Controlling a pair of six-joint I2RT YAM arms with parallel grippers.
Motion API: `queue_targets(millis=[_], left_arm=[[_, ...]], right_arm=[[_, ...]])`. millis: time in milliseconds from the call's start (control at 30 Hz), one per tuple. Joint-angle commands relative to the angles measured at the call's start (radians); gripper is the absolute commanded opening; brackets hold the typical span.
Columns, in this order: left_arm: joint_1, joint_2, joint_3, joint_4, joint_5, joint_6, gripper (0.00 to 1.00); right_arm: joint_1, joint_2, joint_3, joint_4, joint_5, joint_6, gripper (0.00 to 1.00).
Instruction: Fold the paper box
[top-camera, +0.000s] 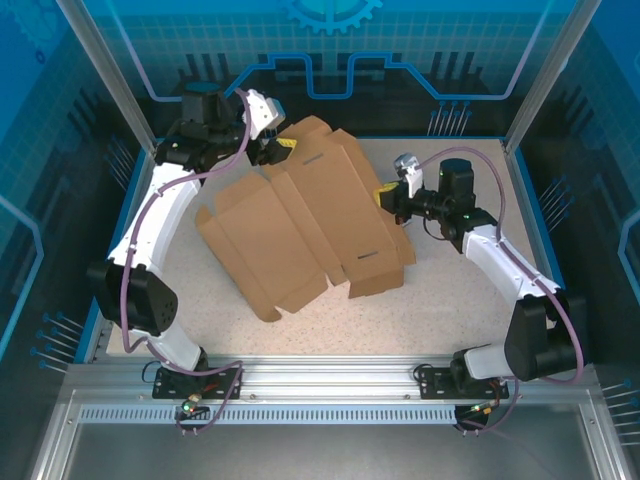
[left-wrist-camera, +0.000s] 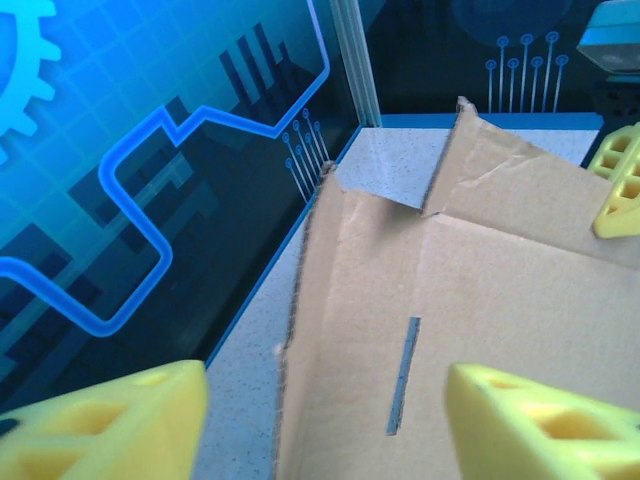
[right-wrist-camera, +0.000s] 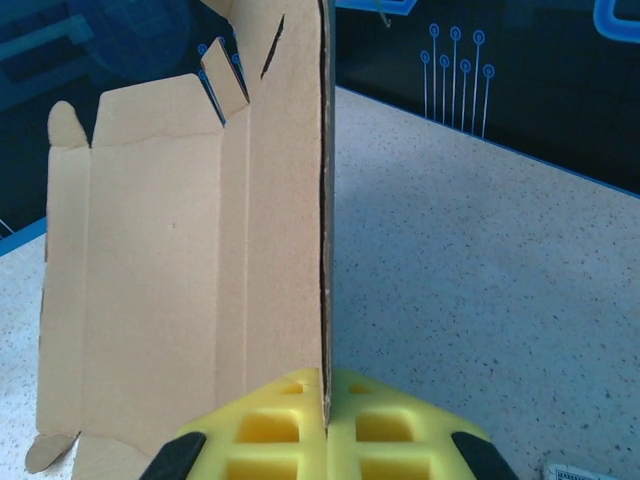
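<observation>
- The speckled desk (top-camera: 450, 310) carries the paper box (top-camera: 300, 225), which spreads across its middle, from near the far edge down toward the near-left part.
- The paper box is a brown cardboard sheet lying mostly unfolded, with its creases and slots showing. The right wrist view shows one side panel standing upright off the desk.
- The right claw (top-camera: 386, 196) is at the box's right side, with its yellow fingers (right-wrist-camera: 265, 425) pressed together on the thin edge of that upright panel.
- The left claw (top-camera: 280, 148) is at the box's far corner. Its jaws stand wide apart, with the cardboard lying between the fingers (left-wrist-camera: 110, 425) but not pinched.
</observation>
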Motion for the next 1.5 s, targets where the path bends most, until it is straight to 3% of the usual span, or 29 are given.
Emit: queue_targets(millis=[0,200,300,433,500,567,700,1000,1233,1467], left_arm=[[0.019,0.002,0.016,0.003,0.015,0.046,0.72],[0.022,0.062,0.098,-0.154,0.075,0.123,0.74],[0.021,0.087,0.125,-0.211,0.126,0.143,0.69],[0.021,0.123,0.178,-0.253,0.166,0.108,0.48],[0.021,0.134,0.21,-0.271,0.178,0.086,0.27],[0.021,0.134,0.221,-0.274,0.184,0.063,0.12],[0.02,0.123,0.232,-0.286,0.183,0.021,0.0],[0.021,0.118,0.328,-0.348,0.187,-0.104,0.0],[0.02,0.108,0.359,-0.372,0.198,-0.137,0.0],[0.019,0.092,0.361,-0.365,0.212,-0.158,0.0]], right_arm=[[-0.012,-0.03,0.045,-0.033,-0.059,-0.045,0.0],[-0.013,-0.039,0.058,-0.035,-0.069,-0.05,0.0],[-0.013,-0.052,0.058,-0.027,-0.06,-0.046,0.0],[-0.009,-0.076,0.066,-0.01,-0.031,-0.04,0.0],[0.004,-0.096,0.071,-0.02,0.019,-0.061,0.0],[0.02,-0.114,0.071,-0.026,0.075,-0.081,0.0],[0.087,-0.157,0.062,-0.033,0.282,-0.133,0.0],[0.368,-0.14,0.07,0.021,0.965,-0.36,0.01],[0.497,-0.061,0.039,0.209,1.262,-0.524,0.01],[0.551,0.032,0.033,0.359,1.428,-0.654,0.01]])
